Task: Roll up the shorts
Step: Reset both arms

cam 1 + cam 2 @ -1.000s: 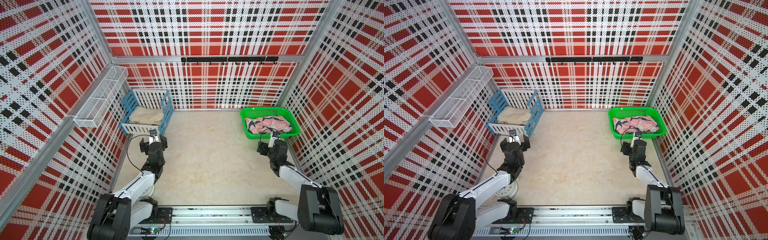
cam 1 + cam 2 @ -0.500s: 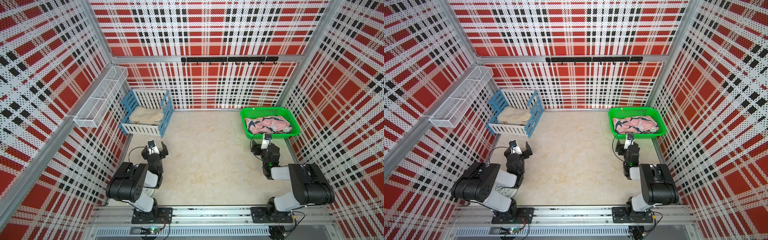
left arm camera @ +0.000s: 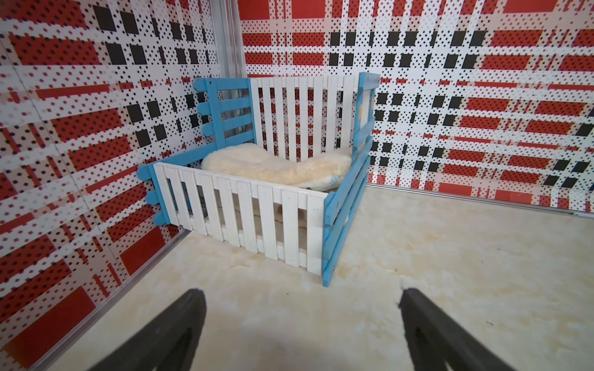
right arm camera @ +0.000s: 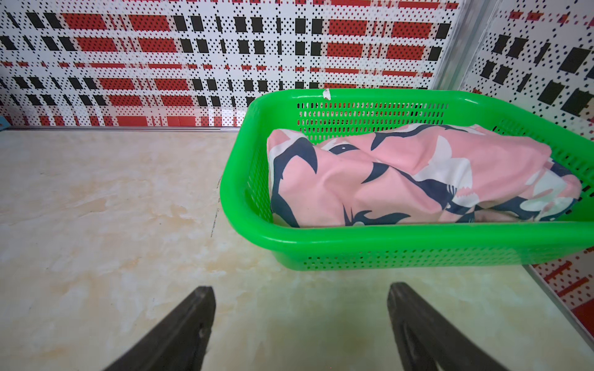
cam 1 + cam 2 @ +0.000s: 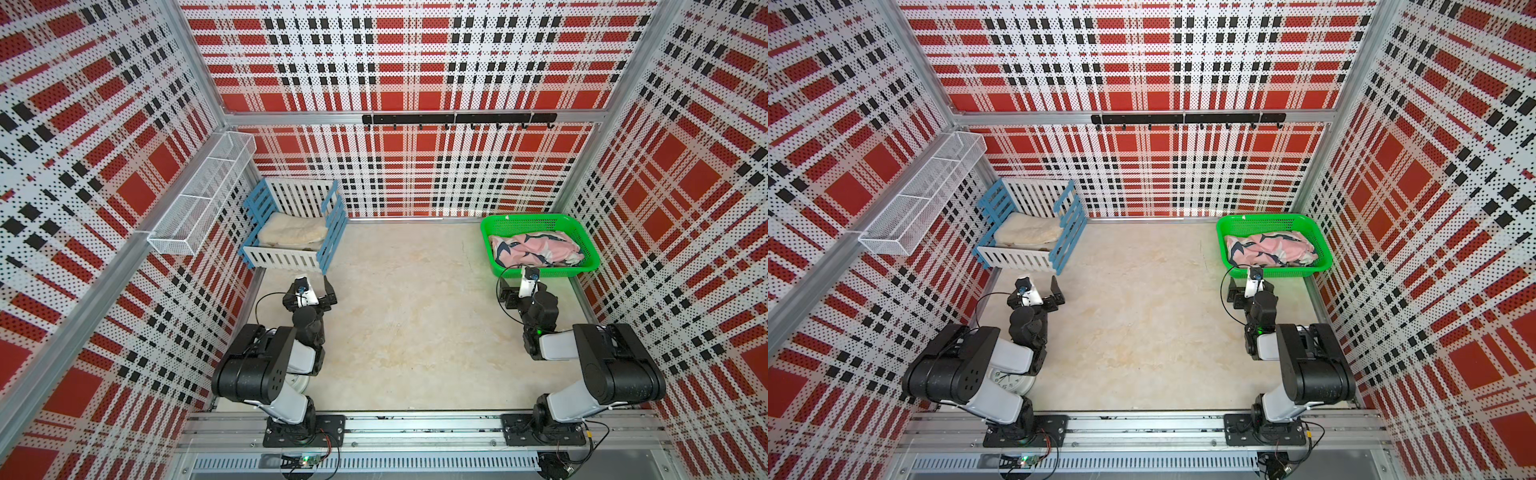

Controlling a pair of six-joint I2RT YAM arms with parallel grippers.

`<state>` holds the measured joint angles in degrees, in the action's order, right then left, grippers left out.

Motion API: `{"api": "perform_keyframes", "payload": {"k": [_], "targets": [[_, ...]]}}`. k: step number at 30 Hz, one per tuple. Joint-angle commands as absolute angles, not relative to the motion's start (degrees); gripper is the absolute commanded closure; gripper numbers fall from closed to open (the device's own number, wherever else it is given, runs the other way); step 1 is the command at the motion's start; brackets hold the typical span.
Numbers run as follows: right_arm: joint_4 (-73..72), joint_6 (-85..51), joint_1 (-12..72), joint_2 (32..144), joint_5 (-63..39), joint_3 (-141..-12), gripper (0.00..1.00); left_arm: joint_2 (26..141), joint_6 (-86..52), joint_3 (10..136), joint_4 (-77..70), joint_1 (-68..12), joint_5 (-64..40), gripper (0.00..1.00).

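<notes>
Both top views sit high above the base rail (image 5: 415, 428), angled down at the back wall (image 5: 415, 62), sharing the whole worktop (image 5: 415, 332). Left wrist cam: low, close, looking past left tool (image 3: 301, 291) at slatted crate (image 3: 244, 218). Right wrist cam: same past right tool (image 4: 301, 287) at green basket (image 4: 385, 237).

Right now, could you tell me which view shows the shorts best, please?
The right wrist view: the shorts lie close and large in the green basket, print clear. Both top views show them small; the left wrist view misses them.
</notes>
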<state>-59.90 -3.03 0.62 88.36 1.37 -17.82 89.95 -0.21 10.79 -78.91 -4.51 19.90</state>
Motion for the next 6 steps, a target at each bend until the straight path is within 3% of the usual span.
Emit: {"api": "perform_keyframes", "payload": {"k": [1,6], "targets": [[-61.2,-2.8,0.9,88.9,2.0,-17.9,0.09,89.9,-0.8,11.5,-80.4,-4.0,20.1,0.01],[-61.3,-2.7,0.9,88.8,2.0,-17.8,0.08,89.9,-0.8,11.6,-80.4,-4.0,20.1,0.01]]}}
